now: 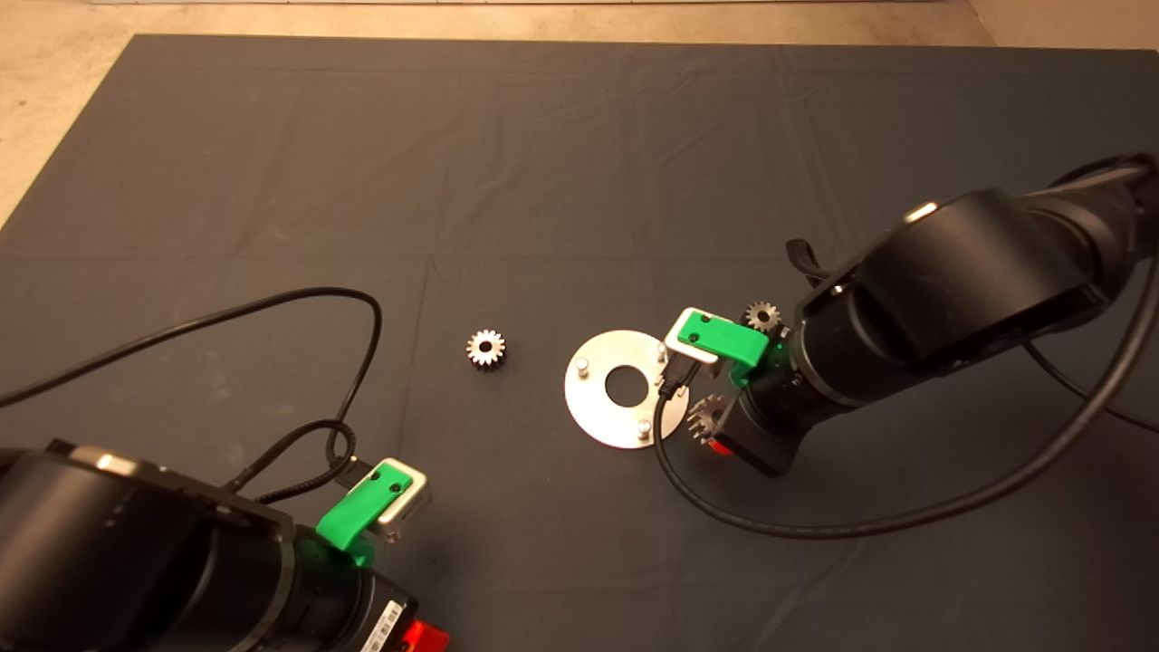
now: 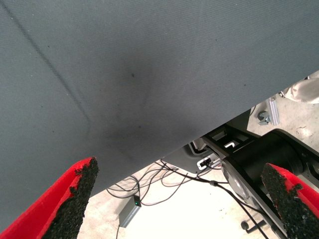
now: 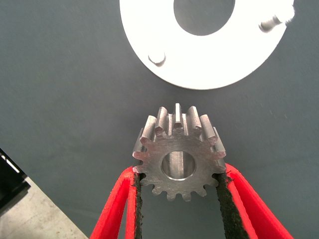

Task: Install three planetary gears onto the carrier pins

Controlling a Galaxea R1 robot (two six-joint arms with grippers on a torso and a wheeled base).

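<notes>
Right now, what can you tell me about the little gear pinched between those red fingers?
The gear is a small spur gear of bare silvery steel with straight, blunt teeth all round and a smooth round centre bore. The right gripper holds it by opposite sides between its black pads, beside the shiny disc and not yet over a carrier pin. Its flat face shows fine machining marks. From overhead it is partly hidden under the arm at the disc's edge.

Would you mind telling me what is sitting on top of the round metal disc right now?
Only pins stand on the disc: three show bare in the head view. No gear sits on those. The third pin stands bare by the right pincer's green mount.
</notes>
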